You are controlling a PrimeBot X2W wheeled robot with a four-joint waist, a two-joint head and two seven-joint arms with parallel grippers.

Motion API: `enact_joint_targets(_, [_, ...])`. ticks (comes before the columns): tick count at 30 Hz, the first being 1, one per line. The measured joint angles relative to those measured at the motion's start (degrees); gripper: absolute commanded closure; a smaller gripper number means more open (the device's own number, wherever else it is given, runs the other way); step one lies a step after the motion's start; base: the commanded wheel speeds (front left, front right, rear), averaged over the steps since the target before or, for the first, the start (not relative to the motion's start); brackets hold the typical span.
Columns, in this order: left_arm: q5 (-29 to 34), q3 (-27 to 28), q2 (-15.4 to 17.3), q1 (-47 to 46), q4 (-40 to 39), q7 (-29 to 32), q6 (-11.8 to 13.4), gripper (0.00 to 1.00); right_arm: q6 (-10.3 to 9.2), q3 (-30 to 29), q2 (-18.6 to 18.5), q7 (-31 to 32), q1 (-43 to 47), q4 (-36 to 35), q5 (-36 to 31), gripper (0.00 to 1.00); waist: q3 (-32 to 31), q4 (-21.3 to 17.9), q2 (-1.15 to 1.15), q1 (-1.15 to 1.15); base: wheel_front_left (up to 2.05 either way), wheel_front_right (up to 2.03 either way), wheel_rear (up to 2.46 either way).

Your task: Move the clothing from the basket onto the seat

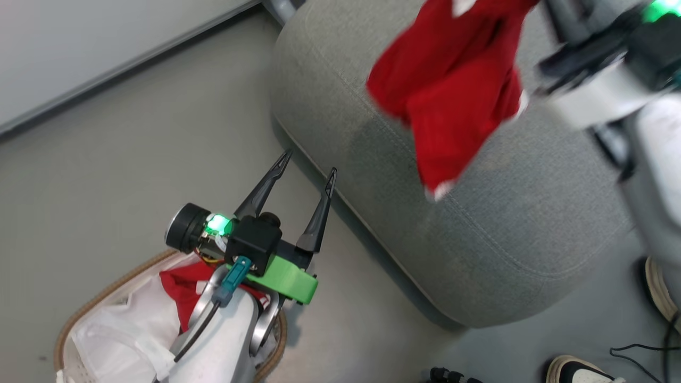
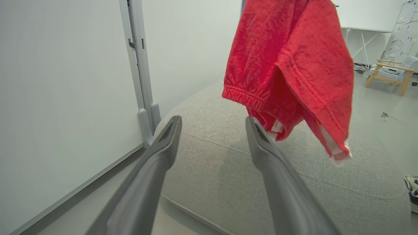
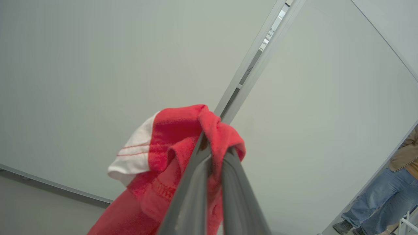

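Red clothing (image 1: 452, 90), clamped in right gripper (image 3: 215, 150), hanging above grey seat (image 1: 532, 223); left gripper (image 1: 310, 163) spread, empty, near basket (image 1: 106, 298) holding more; best lowered until fabric rests mid-seat, well in from the rounded edge, then released and withdrawn straight up.

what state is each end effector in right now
Left end effector: open, holding nothing.
Right end effector: shut on a red garment hanging above the seat.
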Motion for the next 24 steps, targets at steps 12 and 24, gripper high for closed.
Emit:
enact_joint_targets(12, [0.5,-2.5,0.5,-5.6,1.0,0.0,-0.3,0.0,0.0,-10.4,-8.8,-0.1,-14.1,16.2,-3.0,1.0,9.3,5.9,0.0,0.0,0.0,0.0,0.0])
enact_joint_targets(24, [-0.6,0.2,0.2,-6.3,2.9,0.0,0.4,0.0,0.0,-22.1,-1.2,-0.1,-0.5,30.0,-7.4,0.56,14.4,12.7,0.0,0.01,0.0,0.0,0.0])
